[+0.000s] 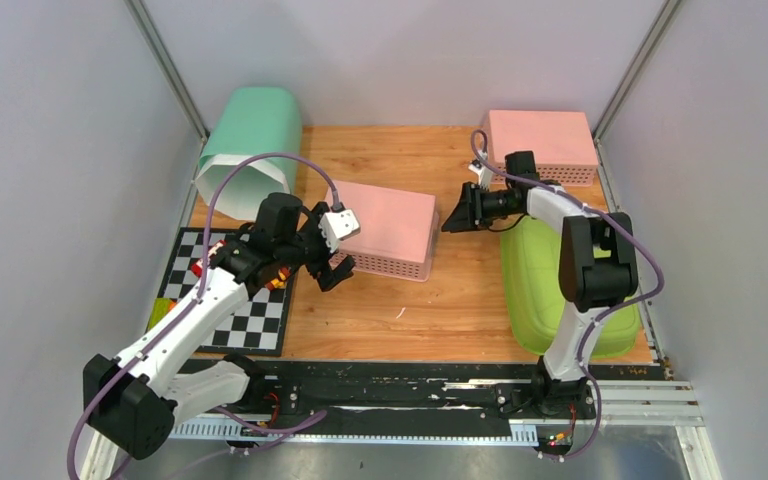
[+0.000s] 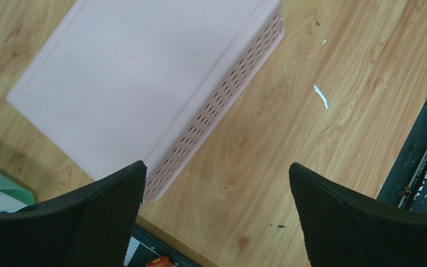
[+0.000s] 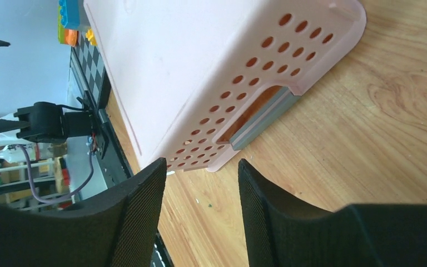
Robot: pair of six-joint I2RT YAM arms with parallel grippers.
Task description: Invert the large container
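Note:
A pink perforated basket (image 1: 390, 225) lies bottom-up in the middle of the wooden table; it also shows in the left wrist view (image 2: 144, 72) and the right wrist view (image 3: 200, 61). My left gripper (image 1: 335, 270) hovers at its near-left corner, open and empty (image 2: 217, 172). My right gripper (image 1: 450, 222) points at its right end from a short way off, jaws apart and empty (image 3: 200, 164). A large lime-green container (image 1: 550, 290) lies bottom-up on the right under the right arm. A large mint-green container (image 1: 250, 135) lies on its side at the back left.
A second pink basket (image 1: 545, 140) sits bottom-up at the back right. A black-and-white checkered mat (image 1: 250, 320) with small coloured bricks (image 1: 200, 265) lies at the front left. Grey walls enclose the table on three sides.

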